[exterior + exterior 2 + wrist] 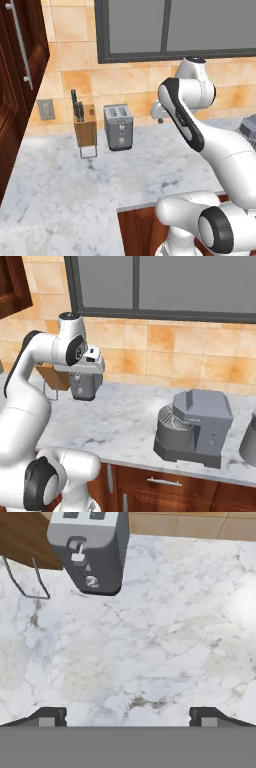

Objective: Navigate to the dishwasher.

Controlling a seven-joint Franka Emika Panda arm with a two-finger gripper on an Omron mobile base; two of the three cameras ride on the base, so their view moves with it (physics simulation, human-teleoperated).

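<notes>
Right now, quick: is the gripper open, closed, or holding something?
Gripper: open and holding nothing, its two dark fingertips set wide apart over the white marble counter.

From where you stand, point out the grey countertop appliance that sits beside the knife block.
The toaster, slots on top, stands just right of the knife block; the stand mixer sits apart, farther right.

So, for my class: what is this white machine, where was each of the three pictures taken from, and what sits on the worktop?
It is a white robot arm with dark joints in a simulated kitchen. Two cameras ride behind it, left and right. The third looks along its hand; the two dark fingers stand apart, holding nothing. On the white marble counter sit a wooden knife block, a grey two-slot toaster and a grey stand mixer. The dishwasher it must drive to isn't visible here.
</notes>
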